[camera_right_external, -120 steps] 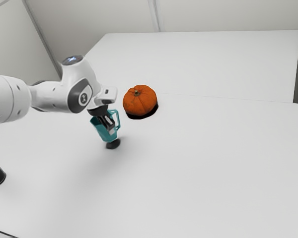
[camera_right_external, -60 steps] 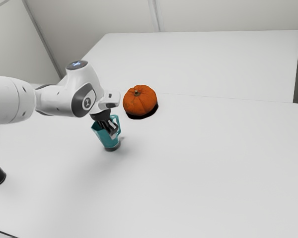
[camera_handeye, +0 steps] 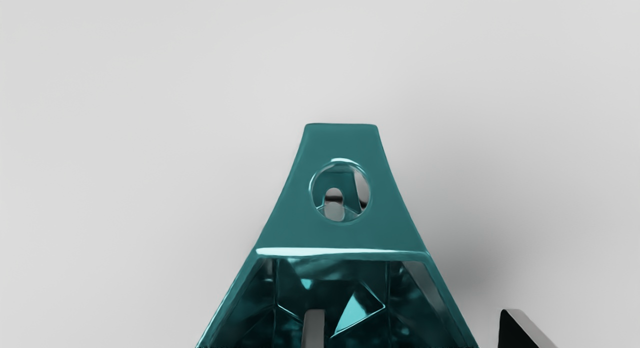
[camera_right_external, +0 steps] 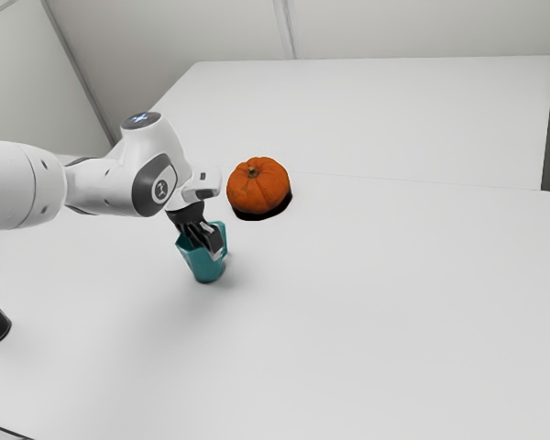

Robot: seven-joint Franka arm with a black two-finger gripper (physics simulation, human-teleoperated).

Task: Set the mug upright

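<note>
White on the exterior view's left of the mug, the arm reaches over to the end effector, whose fingers stand apart: one finger dips inside the mug's mouth, the other hangs outside its wall, with gaps seen on both sides of that wall. The teal mug itself stands on the table, upright as far as I can judge. The likeliest mishap is the inner finger catching the rim if the arm rises aslant or swings sideways, tipping the mug over; an off-centre squeeze could drag it too. Beyond the mug, toward the exterior view's right, sits the pumpkin, which a wide swing might bump.
</note>
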